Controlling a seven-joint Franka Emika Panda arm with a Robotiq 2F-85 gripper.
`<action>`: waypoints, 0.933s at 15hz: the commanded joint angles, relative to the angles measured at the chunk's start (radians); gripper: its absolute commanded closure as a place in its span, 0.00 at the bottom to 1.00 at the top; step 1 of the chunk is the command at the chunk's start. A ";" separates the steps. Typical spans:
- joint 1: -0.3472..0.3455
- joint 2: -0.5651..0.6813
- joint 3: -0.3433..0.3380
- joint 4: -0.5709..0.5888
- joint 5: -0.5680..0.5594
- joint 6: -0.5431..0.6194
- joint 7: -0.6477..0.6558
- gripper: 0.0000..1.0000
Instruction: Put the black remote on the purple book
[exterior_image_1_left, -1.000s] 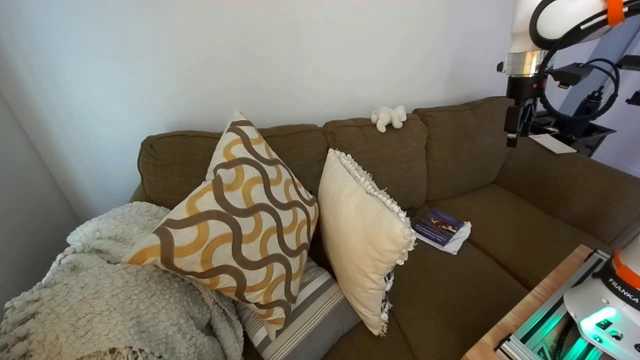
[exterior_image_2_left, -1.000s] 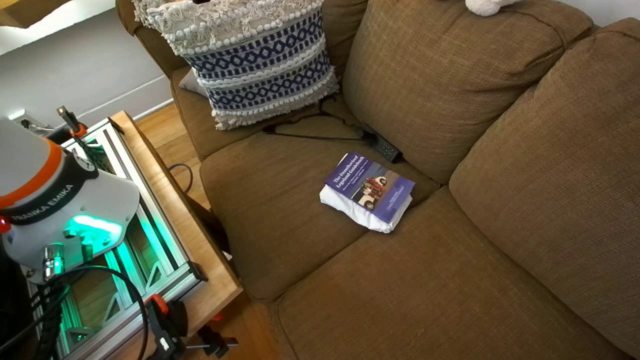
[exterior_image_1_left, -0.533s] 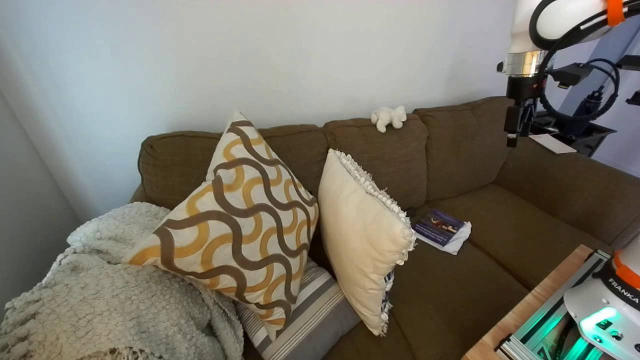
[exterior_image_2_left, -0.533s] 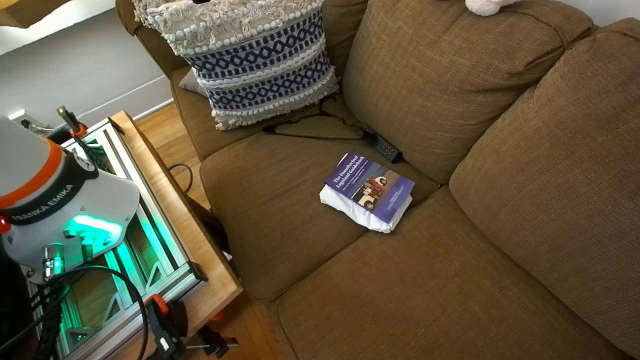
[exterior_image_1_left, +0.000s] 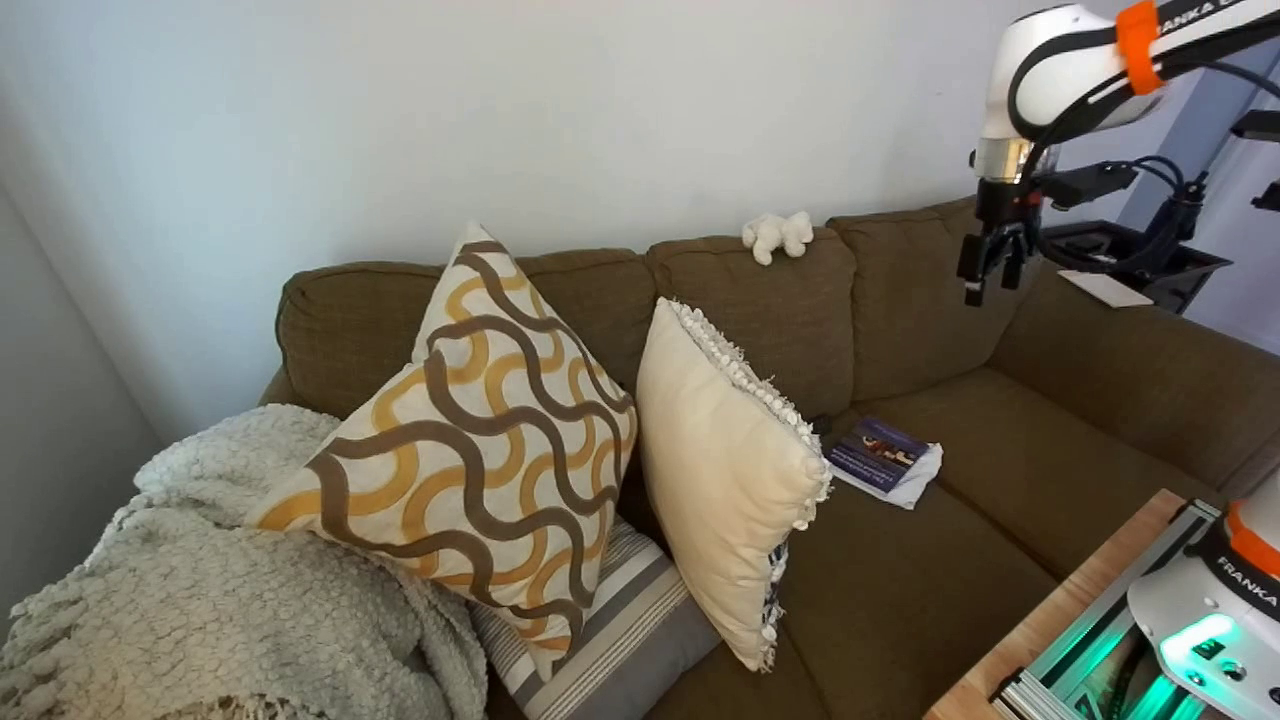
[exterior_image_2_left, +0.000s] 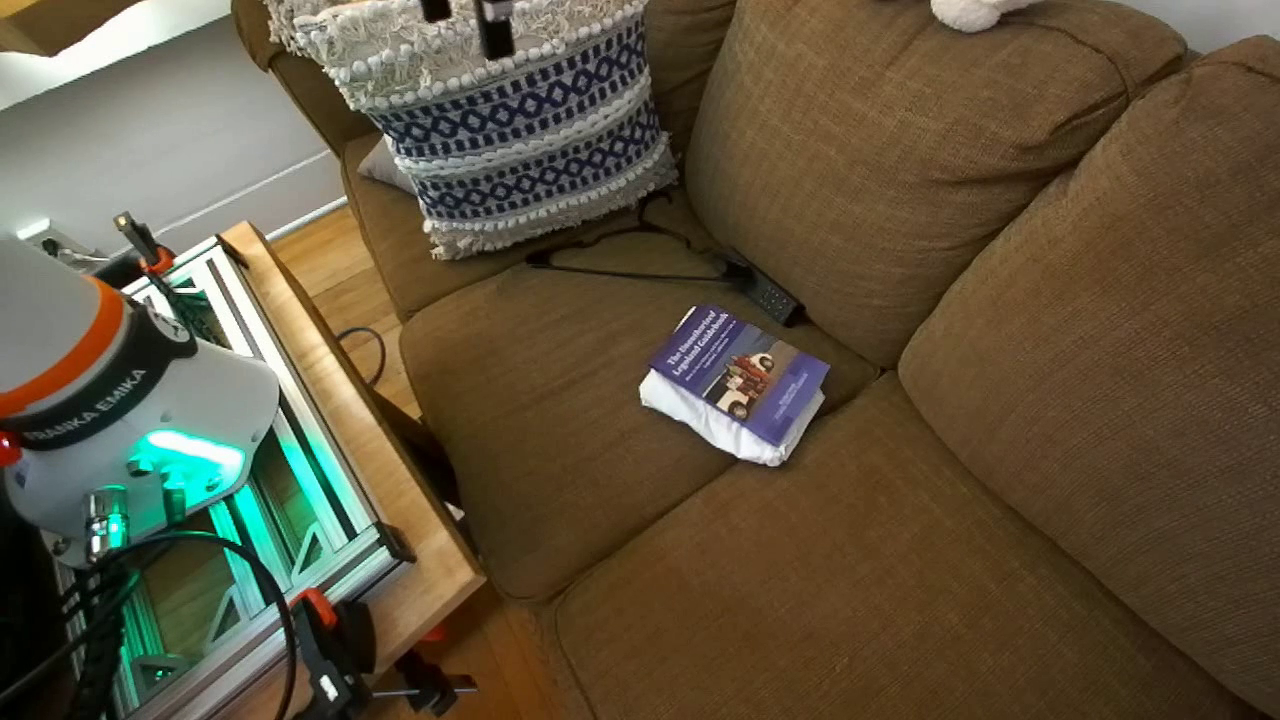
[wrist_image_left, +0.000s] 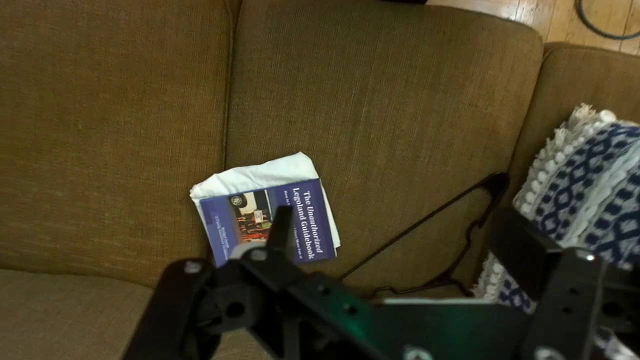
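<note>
One spread, empty gripper (exterior_image_1_left: 992, 283) should pinch the remote (exterior_image_2_left: 771, 297) crosswise, near centre in an exterior view, avoiding the hanger (exterior_image_2_left: 640, 273).

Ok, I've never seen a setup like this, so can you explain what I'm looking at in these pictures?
The machine is a robot arm; its gripper is the part that grasps. Two pictures come from cameras standing outside the robot; the third is the wrist view, from a camera mounted on the arm, looking down past the gripper at the couch. On the couch, a purple book lies on something white. Near it are a black remote and a dark hanger, with a blue-and-white pillow farther along. The gripper hangs open above the couch and holds nothing; the remote is not yet on the book.
</note>
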 joint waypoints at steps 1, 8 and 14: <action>-0.041 0.258 -0.005 0.112 -0.051 0.114 0.157 0.00; -0.039 0.452 -0.037 0.235 -0.038 0.121 0.238 0.00; -0.051 0.609 -0.044 0.354 0.082 0.145 0.354 0.00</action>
